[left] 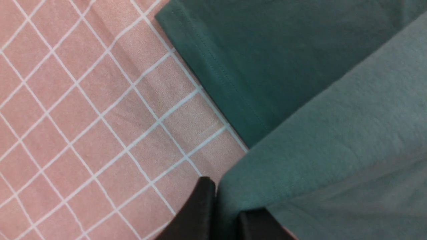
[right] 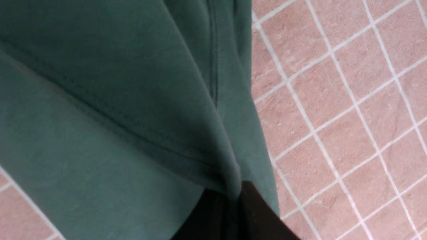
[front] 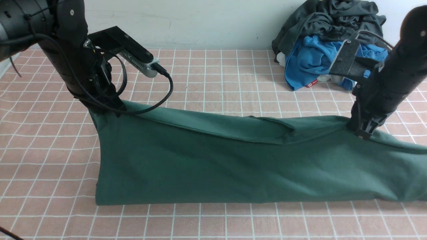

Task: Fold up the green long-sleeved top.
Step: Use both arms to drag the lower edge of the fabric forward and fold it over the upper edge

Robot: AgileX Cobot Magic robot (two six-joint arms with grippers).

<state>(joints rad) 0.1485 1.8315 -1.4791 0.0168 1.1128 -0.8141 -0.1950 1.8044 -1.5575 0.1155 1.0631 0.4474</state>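
Observation:
The green long-sleeved top (front: 217,163) stretches across the table from left to right, its far edge lifted off the cloth and its near fold resting on the table. My left gripper (front: 111,106) is shut on the top's far left corner; in the left wrist view the fabric (left: 317,140) is pinched between the black fingers (left: 200,206). My right gripper (front: 362,130) is shut on the far edge at the right; in the right wrist view the cloth (right: 116,116) bunches into the fingers (right: 253,213). Collar, cuffs and print are hidden.
A pile of a dark grey garment (front: 327,20) and a bright blue garment (front: 310,63) lies at the back right by the wall. The pink checked tablecloth (front: 217,76) covers the table. The top's right end runs off the picture's right edge.

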